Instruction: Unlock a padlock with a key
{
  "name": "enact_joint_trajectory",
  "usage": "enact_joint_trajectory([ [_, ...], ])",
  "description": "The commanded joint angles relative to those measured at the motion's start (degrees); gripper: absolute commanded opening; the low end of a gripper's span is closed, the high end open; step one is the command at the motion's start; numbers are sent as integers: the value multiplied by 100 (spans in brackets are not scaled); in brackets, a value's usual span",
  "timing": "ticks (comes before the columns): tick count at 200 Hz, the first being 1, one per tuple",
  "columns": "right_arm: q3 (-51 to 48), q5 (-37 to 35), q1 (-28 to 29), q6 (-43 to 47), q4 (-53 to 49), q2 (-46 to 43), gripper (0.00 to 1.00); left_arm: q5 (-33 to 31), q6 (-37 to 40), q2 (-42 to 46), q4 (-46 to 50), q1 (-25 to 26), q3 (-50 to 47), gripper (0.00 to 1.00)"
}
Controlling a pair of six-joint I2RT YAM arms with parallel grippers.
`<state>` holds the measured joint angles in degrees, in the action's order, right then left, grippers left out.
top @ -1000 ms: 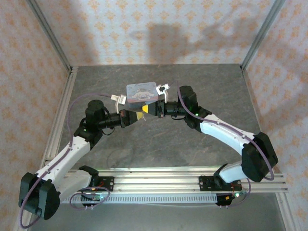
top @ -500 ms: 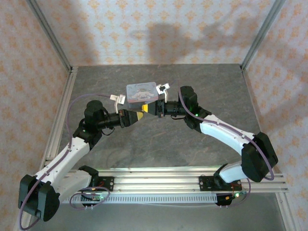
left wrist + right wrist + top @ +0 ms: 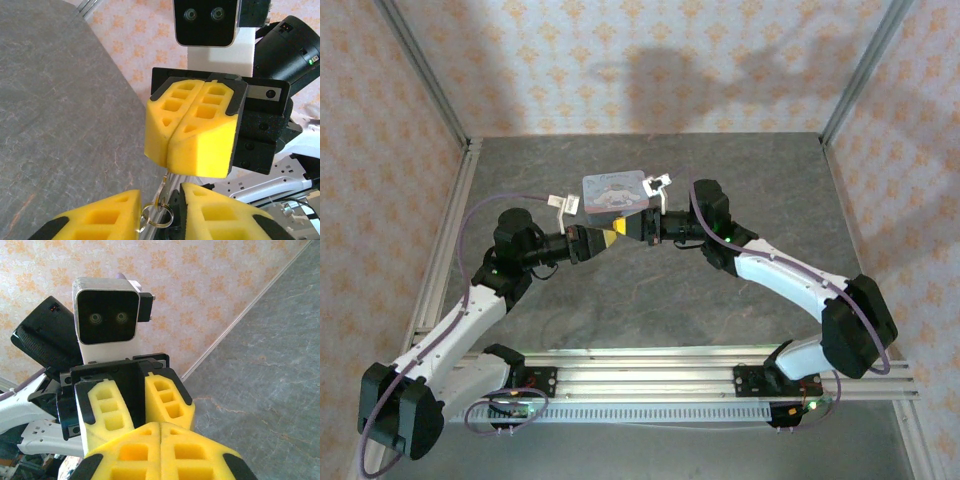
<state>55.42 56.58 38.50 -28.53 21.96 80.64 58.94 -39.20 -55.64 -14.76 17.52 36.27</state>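
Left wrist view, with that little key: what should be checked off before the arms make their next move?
1. The key sits inside the left claw: ok.
2. Left claw squeezing it: the jaws stand apart, so probably not ok.
3. Right claw shut: ok.
4. The padlock held inside the right claw: hidden, cannot tell.
5. Tip of the key entered the padlock: it reaches the right claw's underside, cannot tell.
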Motion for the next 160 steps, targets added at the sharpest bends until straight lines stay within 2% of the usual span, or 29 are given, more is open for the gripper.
enact_joint_trajectory([
  [1, -22, 84, 35, 9, 292, 20, 0, 48, -10, -8, -255, -20, 64, 20],
  [48, -33, -33, 35, 25, 308, 13, 0, 58, 103, 34, -102, -21, 16, 0],
  [97, -66, -75, 35, -26, 366, 41, 0, 1, 260, 80, 115, -20, 73, 0],
  [118, -66, -337, 35, 51, 166, -16, 0, -168, 503, 127, 431, -34, 117, 0],
  [131, -45, -492, 26, 154, -44, -68, 9, -276, 665, 191, 621, -77, 130, 0],
  [160, 87, -836, -50, 334, -631, -201, 35, -478, 1034, 282, 1098, -214, 152, 0],
])
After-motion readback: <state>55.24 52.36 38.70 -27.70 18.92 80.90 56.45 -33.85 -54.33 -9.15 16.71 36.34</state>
